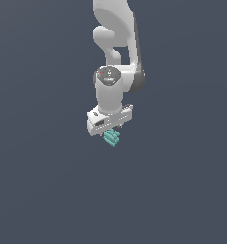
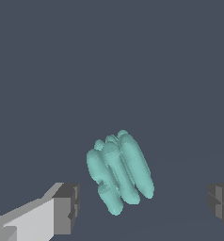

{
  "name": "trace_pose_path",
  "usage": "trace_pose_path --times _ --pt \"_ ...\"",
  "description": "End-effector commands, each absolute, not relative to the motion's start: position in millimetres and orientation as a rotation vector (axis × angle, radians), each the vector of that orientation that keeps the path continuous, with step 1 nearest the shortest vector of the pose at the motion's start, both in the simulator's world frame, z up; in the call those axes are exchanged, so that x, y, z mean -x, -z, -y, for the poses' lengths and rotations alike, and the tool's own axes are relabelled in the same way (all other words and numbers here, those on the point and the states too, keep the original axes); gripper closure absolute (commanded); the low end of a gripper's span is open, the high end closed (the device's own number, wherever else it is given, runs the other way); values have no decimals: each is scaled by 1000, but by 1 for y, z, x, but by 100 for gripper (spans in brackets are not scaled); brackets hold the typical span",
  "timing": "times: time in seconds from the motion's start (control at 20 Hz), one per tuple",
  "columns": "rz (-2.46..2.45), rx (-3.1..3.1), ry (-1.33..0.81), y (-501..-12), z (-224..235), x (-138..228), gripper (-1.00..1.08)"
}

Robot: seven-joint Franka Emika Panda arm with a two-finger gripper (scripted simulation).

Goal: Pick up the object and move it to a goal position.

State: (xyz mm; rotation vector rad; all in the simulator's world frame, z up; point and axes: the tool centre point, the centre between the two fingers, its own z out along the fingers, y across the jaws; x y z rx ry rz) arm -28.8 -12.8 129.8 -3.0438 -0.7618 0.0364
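Hand (image 2: 142, 207) open, pads (image 2: 67, 207) wide apart, gripping nothing. The teal object (image 2: 119, 172) lies between them, touching neither, just under the hand (image 1: 108, 125) on the bench (image 1: 39, 190). Long axis runs eleven to five o'clock in the wrist view.

Teal ribbed object (image 2: 118, 172), white hand (image 2: 142, 212)

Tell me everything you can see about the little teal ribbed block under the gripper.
The teal block looks like a cluster of smooth, rounded ribs packed side by side, matte and plastic-looking, all one turquoise colour. It lies tilted on the plain dark grey surface. In the wrist view it sits between the two dark finger pads, with clear gaps on both sides, so nothing grips it. In the exterior view it shows just below the white gripper, much smaller than it.
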Motion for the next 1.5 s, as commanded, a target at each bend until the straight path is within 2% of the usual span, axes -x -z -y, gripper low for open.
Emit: trace_pose_path --times 0.0,0.7,1.45 --pt "870 3015 -30 -125 13 32 -92" --pt "1306 2857 -4 -107 10 45 -92" --pt "1366 2829 -1 -93 10 47 -92"
